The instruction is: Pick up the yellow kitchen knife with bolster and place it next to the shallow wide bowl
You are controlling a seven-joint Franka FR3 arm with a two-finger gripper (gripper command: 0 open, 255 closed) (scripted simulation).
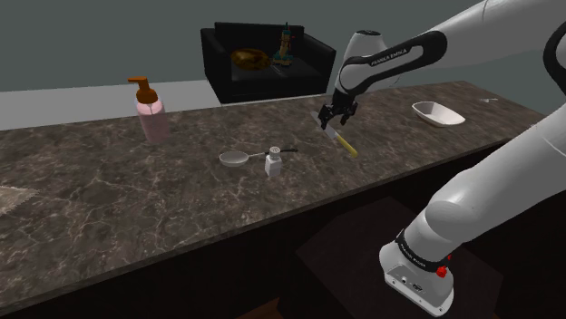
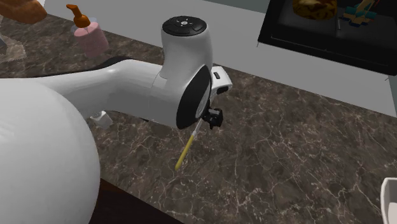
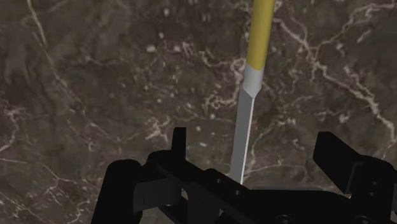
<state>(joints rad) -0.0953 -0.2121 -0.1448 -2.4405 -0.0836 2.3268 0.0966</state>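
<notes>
A knife point(image 1: 346, 143) with a yellow handle point(image 3: 261, 32), grey bolster and grey blade point(image 3: 242, 137) lies flat on the dark marble counter point(image 1: 181, 208). My black gripper point(image 1: 332, 118) hangs just over its blade end, open. In the wrist view the gripper point(image 3: 257, 156) has one finger on each side of the blade, and neither touches it. From the second exterior view the knife point(image 2: 185, 150) sticks out below the gripper point(image 2: 212, 119). The shallow white bowl point(image 1: 438, 113) sits on the counter further to the shoulder view's right, and its rim point(image 2: 389, 197) shows at the second exterior view's right edge.
A pink soap dispenser point(image 1: 150, 113) stands at the counter's far left. A large spoon point(image 1: 234, 158) and a white shaker point(image 1: 273, 162) sit left of the knife. A black sofa point(image 1: 263, 63) stands behind the counter. The counter's front edge runs close to the stand.
</notes>
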